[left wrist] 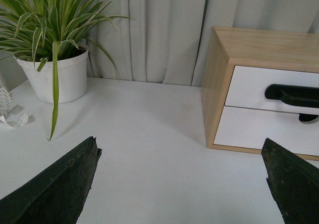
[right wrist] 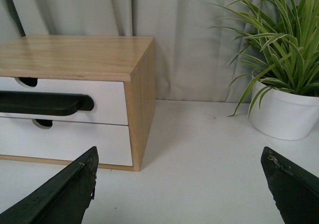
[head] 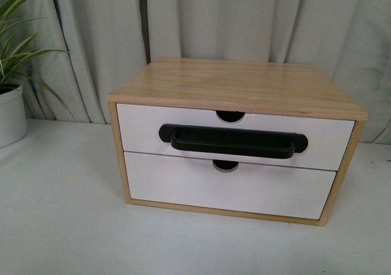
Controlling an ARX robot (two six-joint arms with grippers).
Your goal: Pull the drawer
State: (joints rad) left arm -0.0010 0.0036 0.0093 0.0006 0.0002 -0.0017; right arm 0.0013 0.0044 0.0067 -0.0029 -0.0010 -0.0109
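Note:
A light wood cabinet stands on the white table, holding two white drawers. The upper one is the drawer with the long black bar handle and a half-round notch at its top edge; it sits flush and shut. Neither arm shows in the front view. My left gripper is open over bare table, left of the cabinet, with the handle beyond it. My right gripper is open over the table to the right of the cabinet; the handle lies off to its side.
Below the drawer is a plain white drawer front with its own notch. A potted spider plant stands at the far left, and another plant at the right. Grey curtains hang behind the table.

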